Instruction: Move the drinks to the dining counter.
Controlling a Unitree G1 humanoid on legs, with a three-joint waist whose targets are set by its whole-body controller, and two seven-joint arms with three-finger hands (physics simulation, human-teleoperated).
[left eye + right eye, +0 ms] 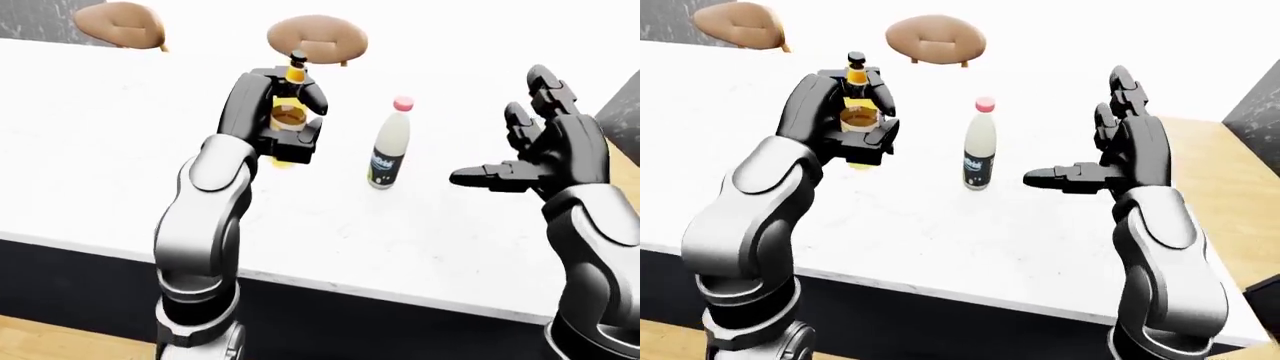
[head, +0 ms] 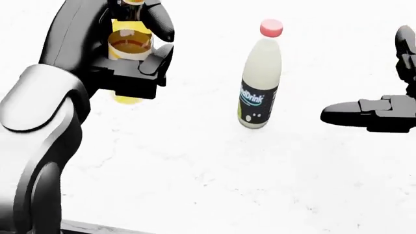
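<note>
A yellow-and-brown bottle (image 1: 290, 112) with a dark cap stands on the white counter (image 1: 100, 150). My left hand (image 1: 283, 120) has its fingers closed round it; its base rests on or just above the counter. A pale drink bottle (image 1: 390, 146) with a pink cap and a dark label stands upright on the counter, to the right of the left hand. My right hand (image 1: 535, 157) is open and empty, fingers spread, to the right of the pale bottle and apart from it.
Two round tan stools (image 1: 318, 37) (image 1: 120, 22) show beyond the counter's top edge. The counter's near edge (image 1: 330, 289) runs across the bottom of the left-eye view, with a dark base below. Wood floor (image 1: 1210, 172) lies to the right.
</note>
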